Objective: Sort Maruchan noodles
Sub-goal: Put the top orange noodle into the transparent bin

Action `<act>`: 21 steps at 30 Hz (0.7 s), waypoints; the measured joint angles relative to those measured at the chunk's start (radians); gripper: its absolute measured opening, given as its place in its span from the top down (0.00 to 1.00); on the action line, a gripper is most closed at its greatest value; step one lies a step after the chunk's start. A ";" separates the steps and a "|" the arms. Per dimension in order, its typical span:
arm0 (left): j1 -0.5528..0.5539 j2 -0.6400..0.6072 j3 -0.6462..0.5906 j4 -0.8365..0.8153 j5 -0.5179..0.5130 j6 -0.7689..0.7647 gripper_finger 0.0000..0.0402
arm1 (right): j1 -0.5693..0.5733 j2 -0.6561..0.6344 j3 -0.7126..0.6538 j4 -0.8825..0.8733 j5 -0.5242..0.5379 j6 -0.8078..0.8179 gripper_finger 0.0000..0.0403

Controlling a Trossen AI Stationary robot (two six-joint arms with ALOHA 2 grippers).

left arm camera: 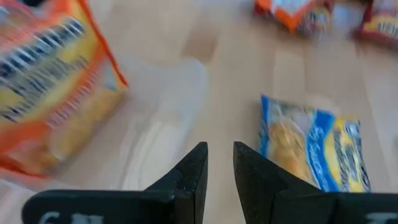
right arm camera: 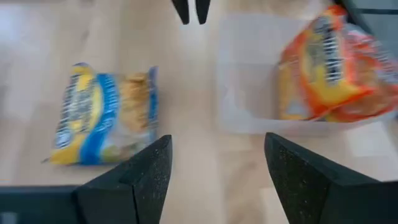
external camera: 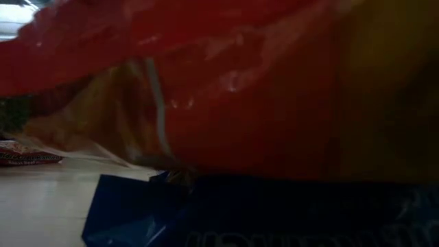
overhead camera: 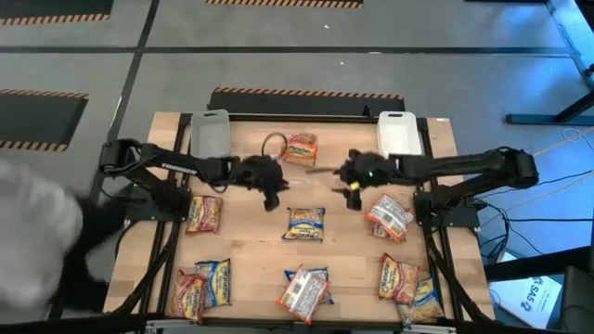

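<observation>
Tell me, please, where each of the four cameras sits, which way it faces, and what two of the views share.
High view: above the table, facing straight down; both arms show, left gripper and right gripper near the middle.
Low view: at table height, nearly blocked by a red-and-yellow noodle packet; no arm shows.
Left wrist view: past its narrowly parted fingers at a blue-and-yellow packet.
Right wrist view: past its open fingers at the same packet.
Both wrist views share the orange packet in the clear bin.

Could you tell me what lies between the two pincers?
In the high view the clear bin on the wooden table shows between the left pincer and the right pincer.
</observation>
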 joint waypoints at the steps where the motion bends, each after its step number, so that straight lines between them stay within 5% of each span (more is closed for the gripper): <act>1: -0.030 0.003 0.000 0.003 -0.022 -0.007 0.82 | 0.033 -0.005 -0.007 -0.001 0.011 0.016 0.40; 13: -0.262 0.011 0.000 0.084 -0.203 -0.075 0.82 | 0.411 -0.015 -0.012 -0.056 0.147 0.360 0.40; 21: -0.309 0.011 0.000 0.086 -0.237 -0.075 0.82 | 0.554 -0.073 -0.010 -0.392 0.134 0.909 0.40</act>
